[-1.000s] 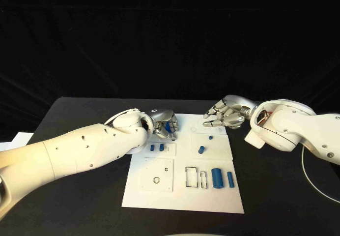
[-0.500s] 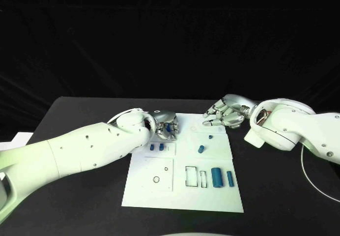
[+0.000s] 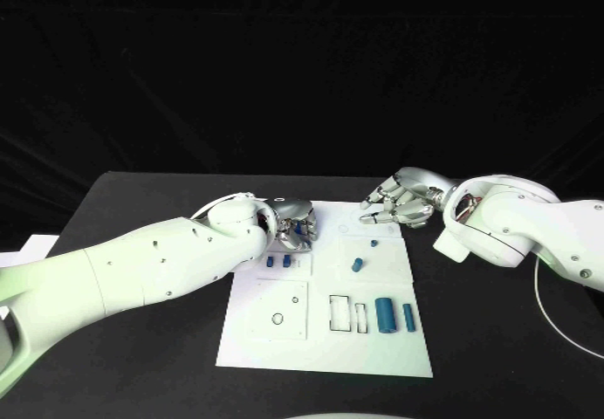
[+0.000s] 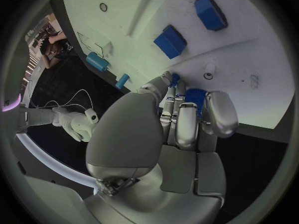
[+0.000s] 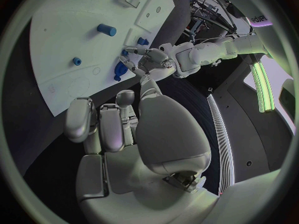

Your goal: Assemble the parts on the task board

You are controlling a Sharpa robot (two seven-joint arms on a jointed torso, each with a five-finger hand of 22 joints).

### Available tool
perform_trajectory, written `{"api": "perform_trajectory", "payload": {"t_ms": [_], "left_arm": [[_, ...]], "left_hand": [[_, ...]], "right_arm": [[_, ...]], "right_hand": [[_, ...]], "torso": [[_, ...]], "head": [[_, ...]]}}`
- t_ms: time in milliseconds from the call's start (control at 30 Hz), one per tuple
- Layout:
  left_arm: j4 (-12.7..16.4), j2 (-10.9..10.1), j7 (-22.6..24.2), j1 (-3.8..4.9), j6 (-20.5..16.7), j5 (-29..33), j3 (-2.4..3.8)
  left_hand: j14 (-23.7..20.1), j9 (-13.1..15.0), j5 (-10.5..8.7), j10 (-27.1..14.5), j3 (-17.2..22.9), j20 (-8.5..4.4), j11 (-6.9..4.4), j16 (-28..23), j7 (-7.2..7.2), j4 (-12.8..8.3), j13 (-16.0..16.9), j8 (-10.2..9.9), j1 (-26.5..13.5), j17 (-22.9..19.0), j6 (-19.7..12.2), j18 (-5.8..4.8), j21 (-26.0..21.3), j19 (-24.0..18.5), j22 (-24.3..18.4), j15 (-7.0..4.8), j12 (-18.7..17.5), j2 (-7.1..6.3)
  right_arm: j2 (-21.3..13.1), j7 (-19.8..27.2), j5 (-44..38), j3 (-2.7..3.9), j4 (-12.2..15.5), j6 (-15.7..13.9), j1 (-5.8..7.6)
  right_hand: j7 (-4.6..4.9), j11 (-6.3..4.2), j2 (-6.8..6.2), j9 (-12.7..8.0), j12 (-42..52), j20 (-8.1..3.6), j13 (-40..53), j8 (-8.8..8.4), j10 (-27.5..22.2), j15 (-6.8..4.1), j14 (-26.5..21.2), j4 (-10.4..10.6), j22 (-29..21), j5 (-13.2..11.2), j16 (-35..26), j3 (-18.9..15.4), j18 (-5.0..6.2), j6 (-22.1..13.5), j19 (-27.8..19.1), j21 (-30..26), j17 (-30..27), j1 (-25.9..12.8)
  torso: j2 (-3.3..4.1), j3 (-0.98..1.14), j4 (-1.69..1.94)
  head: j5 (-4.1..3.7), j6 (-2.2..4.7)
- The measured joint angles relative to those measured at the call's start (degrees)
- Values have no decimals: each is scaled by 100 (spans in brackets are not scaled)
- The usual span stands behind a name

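The white task board [image 3: 327,345] lies in the middle of the black table. My left hand [image 3: 292,229] hovers over its far left corner, fingers curled around a small blue part [image 4: 194,97] just above the board [image 4: 249,59] near a small hole [image 4: 208,76]. The right wrist view shows that same left hand [image 5: 152,62] with the blue part [image 5: 118,73] under its fingers. My right hand [image 3: 401,206] hangs over the board's far right edge with loosely bent fingers [image 5: 102,127] and nothing in it.
Two small blue blocks [image 3: 278,260] sit just nearer than the left hand. A short blue piece [image 3: 358,264] and a tiny one [image 3: 374,243] lie mid-board. Two blue cylinders [image 3: 385,315] stand at the near right beside a rectangular slot [image 3: 339,314].
The left hand has turned and closed down over its blue part, which shows less from above now. The right arm and the loose parts have stayed put.
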Motion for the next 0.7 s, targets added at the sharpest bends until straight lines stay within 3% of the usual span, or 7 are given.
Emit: {"api": "perform_trajectory", "payload": {"t_ms": [267,700], "left_arm": [[13,1,-42,10,57,-5,12],[41,-4,-110,23,143,-20,23]], "left_hand": [[0,-56,0,-236,48,21,69,0,0,-48,-52,-133,-55,-73,0,-1,0,20,4,0,-184,-55],[0,-62,0,-245,214,41,78,0,31,-161,-43,-133,-13,-104,31,1,0,41,29,0,-218,-13]], "right_arm": [[0,1,0,0,-1,6,0],[-3,1,1,0,-1,18,0]], "right_hand": [[0,0,0,0,0,0,7,0,0,0,0,0,0,0,0,0,0,0,0,0,0,0],[0,0,0,0,0,0,20,0,0,0,0,0,1,0,0,0,0,0,0,0,0,0]], "torso": [[0,-1,0],[-1,1,-1]], "head": [[-1,-4],[2,-14]]}}
